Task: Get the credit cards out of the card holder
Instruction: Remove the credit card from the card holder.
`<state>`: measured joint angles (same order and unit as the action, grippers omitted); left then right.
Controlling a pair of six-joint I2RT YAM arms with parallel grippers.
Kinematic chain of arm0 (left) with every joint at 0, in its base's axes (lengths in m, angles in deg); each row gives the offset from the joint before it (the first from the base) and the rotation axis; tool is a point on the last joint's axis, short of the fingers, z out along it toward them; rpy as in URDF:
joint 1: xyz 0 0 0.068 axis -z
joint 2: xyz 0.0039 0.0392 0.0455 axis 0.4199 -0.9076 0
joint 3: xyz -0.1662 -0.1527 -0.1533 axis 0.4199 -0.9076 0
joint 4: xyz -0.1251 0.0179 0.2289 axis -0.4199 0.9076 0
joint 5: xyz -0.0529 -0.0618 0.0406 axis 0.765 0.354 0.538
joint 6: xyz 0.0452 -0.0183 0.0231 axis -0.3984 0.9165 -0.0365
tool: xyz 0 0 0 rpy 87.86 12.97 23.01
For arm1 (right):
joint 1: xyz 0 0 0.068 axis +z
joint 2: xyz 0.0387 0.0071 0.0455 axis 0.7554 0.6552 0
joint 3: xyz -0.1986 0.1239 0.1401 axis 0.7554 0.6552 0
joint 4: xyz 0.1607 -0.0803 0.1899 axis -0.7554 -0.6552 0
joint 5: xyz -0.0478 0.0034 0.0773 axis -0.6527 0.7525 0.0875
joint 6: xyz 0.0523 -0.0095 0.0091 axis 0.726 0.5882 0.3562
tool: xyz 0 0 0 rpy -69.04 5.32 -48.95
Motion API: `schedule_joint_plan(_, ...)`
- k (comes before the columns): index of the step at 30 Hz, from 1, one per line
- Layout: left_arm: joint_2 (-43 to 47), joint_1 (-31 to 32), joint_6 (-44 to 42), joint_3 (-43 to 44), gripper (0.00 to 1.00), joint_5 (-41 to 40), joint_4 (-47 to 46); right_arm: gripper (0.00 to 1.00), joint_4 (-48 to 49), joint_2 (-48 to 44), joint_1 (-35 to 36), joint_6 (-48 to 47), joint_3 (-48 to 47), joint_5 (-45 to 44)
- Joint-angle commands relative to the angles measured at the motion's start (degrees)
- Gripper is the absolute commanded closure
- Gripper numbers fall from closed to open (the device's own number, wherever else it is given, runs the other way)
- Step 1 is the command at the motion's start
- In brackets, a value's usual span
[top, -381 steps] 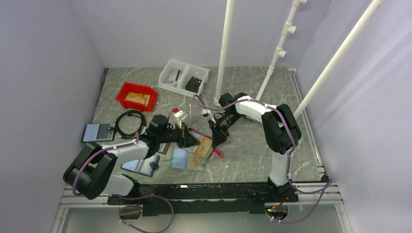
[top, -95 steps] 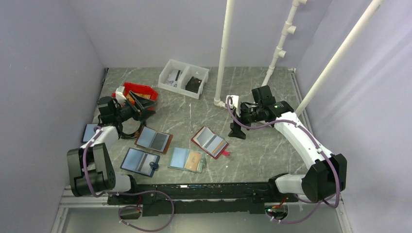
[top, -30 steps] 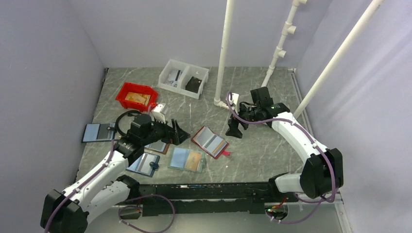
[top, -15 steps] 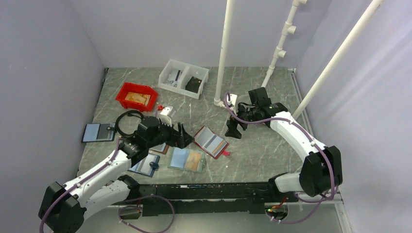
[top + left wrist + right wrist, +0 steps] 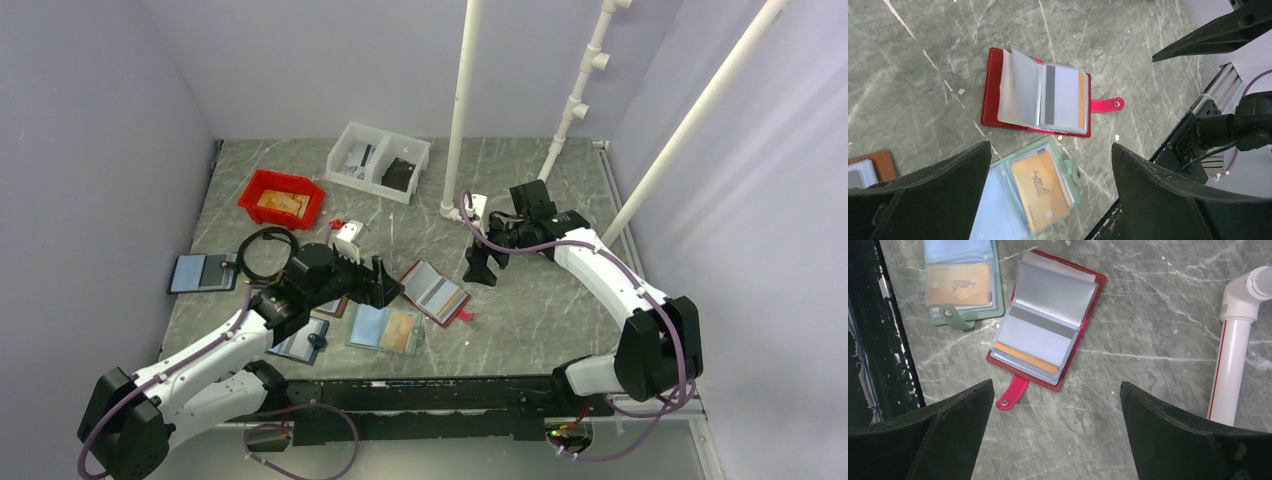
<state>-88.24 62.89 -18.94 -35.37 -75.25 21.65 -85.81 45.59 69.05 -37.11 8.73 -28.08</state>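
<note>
Hovering spread: left hand [image 5: 385,283], right hand [image 5: 481,270]

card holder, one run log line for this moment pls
stage: pre-grasp | card holder: lying open | credit cards: in sleeves, none out | left jaws: open, empty | right jaws: open, empty
</note>
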Motion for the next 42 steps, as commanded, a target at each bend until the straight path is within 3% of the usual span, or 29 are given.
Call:
schedule_joint_plan(1, -2.24, 0.86, -0.50, 1.03, 0.06, -2.33, -2.47, 0.00, 0.98, 0.96, 0.22, 0.72, -0.63, 1.30)
schedule_joint_plan(8, -7.57, 1.85, 3.36, 2.64, 0.08, -3.67, -2.07, 0.00, 1.00, 1.41, 0.16, 1.02, -0.56, 0.83)
schedule_joint_plan(19, -8.35, 3.57, 4.85, 2.73, 0.09, -6.77, -1.87, 0.00, 1.21, 1.16, 0.13, 1.33, -0.48, 0.41)
schedule_joint_plan(27, -11.59, 5.69, 7.61, 7.42, 0.10, -12.05, 6.11, 0.00, 1.21, 1.48, 0.14, 1.50, -0.54, 0.51)
schedule_joint_plan(42, -14.87, 6.72, 8.22, 8.28, 0.11, -10.95, 3.59, 0.00, 1.49, 2.28, 0.14, 2.71, -0.65, -0.51)
